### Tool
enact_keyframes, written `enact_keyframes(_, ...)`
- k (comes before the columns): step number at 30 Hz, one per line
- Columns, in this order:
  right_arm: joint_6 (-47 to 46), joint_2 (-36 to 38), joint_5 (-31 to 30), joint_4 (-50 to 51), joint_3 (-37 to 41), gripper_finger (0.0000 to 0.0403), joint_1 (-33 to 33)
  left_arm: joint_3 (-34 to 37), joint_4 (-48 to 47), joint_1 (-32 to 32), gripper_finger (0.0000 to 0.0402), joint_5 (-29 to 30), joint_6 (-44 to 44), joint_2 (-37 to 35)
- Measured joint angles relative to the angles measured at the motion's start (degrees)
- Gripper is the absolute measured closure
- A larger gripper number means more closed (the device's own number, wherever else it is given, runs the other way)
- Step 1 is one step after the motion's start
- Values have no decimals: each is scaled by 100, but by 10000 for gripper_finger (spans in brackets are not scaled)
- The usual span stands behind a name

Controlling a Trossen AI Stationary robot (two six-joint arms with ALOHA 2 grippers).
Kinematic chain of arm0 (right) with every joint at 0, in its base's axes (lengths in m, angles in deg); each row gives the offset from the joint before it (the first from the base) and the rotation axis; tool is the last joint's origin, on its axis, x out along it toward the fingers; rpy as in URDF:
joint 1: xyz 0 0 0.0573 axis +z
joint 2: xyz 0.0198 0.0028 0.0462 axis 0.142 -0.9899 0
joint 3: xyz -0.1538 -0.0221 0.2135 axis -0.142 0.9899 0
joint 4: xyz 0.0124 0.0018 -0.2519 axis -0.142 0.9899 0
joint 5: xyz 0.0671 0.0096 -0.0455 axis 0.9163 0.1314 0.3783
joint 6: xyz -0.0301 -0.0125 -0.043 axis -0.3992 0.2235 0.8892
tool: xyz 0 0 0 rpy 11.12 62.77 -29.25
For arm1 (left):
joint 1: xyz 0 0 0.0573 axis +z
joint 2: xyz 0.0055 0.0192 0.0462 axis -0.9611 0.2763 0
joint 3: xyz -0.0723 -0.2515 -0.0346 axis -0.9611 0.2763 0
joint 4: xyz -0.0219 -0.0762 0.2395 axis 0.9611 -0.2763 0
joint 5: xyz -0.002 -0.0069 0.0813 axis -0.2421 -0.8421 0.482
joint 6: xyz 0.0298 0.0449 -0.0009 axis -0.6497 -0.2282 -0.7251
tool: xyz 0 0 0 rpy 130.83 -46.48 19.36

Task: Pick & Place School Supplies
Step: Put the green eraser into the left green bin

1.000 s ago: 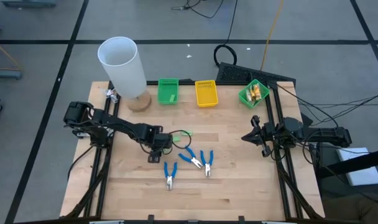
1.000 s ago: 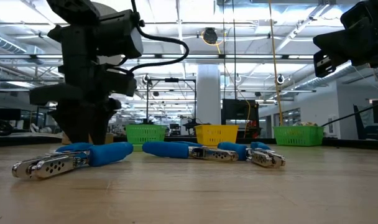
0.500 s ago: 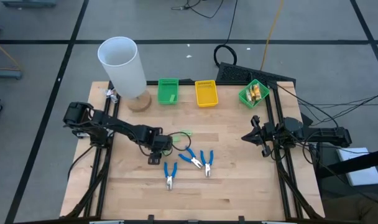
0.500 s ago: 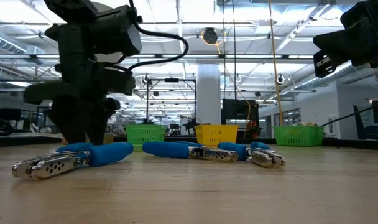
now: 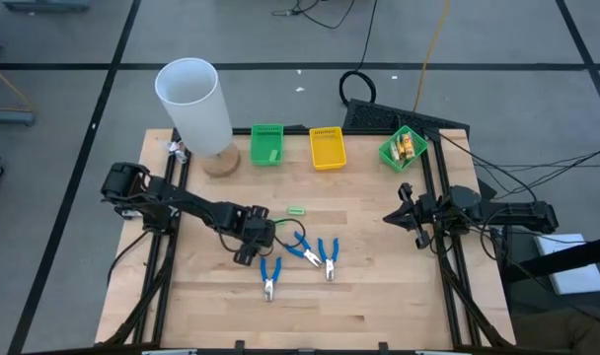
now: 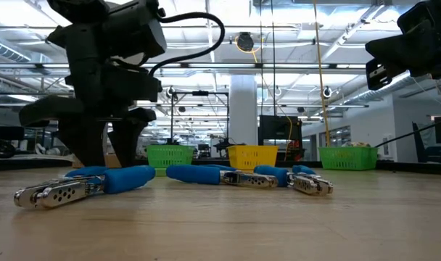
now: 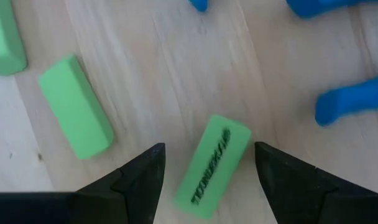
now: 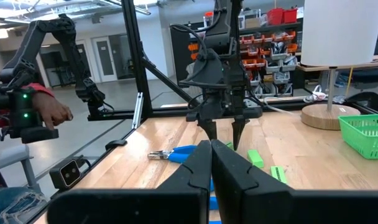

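My left gripper [image 5: 249, 244] points down at the table's middle, open. Its fingers stand on either side of a light-green piece [image 7: 212, 167] that lies flat on the wood, apart from both. Two more green pieces [image 7: 75, 106] [image 7: 2, 38] lie beside it. Three blue-handled pliers [image 5: 269, 276] [image 5: 305, 249] [image 5: 330, 259] lie just to the right and near side. My right gripper [image 5: 403, 213] waits shut at the table's right edge, level above the wood.
Along the far edge stand a tall white cylinder [image 5: 193, 104], a green bin [image 5: 266, 144], a yellow bin [image 5: 327, 148] and a tilted green bin [image 5: 403, 148] holding yellow-orange items. A person's hand [image 8: 52, 113] shows beyond the table's near side. Bare wood lies toward the near edge.
My left gripper has rolled about its own pointing line above the green pieces and stays open; in the low view its two fingers now show side by side. Nothing on the table has moved.
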Motion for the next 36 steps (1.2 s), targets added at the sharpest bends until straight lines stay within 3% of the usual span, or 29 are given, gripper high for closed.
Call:
enact_keyframes(17, 0, 0, 0, -1, -1, 399, 0, -9, -355, 119, 156, -166, 81, -15)
enact_keyframes(29, 1, 1, 0, -1, 0, 399, -1, -9, -347, 121, 288, -124, 232, -15)
enact_keyframes(36, -1, 0, 0, -1, 1, 399, -1, 4, -17, 123, 305, -87, 839, -14)
